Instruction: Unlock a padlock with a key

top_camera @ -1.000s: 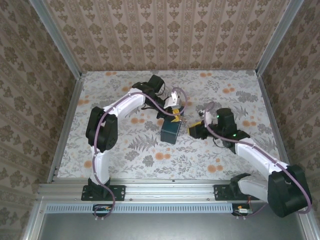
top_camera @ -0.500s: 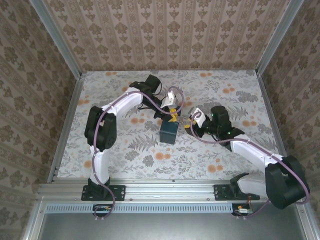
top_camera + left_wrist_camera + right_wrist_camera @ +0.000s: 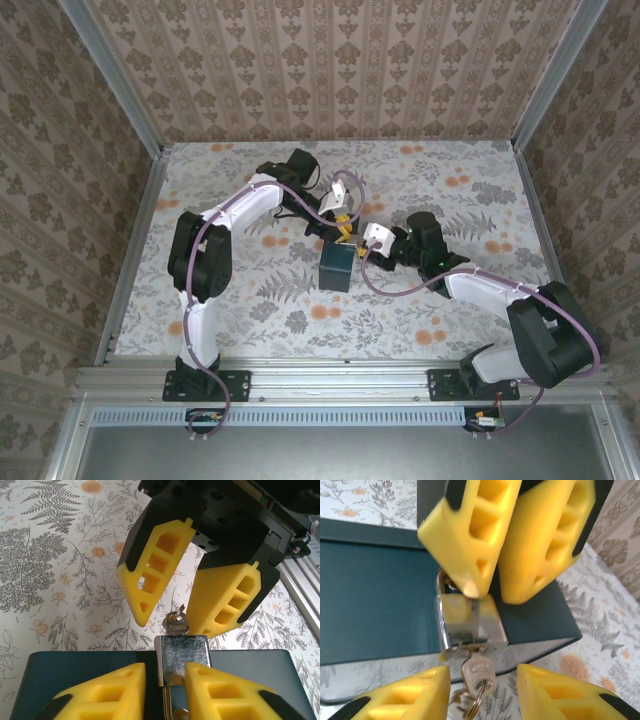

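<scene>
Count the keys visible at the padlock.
1: a key sticks out of the padlock, which lies on the blue box, with the key between the jaws of the open right tool. Its ring is partly cut off, so more keys may hang there.

We're over the box (image 3: 335,272) on the table (image 3: 470,180), with the two grippers nose to nose above one of its edges. The padlock (image 3: 182,655) lies flat on top of the box, just ahead of the left gripper (image 3: 165,675), and its shackle end runs back between that gripper's fingers. Straight ahead, past the padlock, the key (image 3: 176,622) sticks out of the lock's end and overhangs the box edge. Facing the other way we have the right gripper (image 3: 482,672), one finger on either side of the key. From there the box spreads ahead, beneath the padlock and the left gripper's fingers.
</scene>
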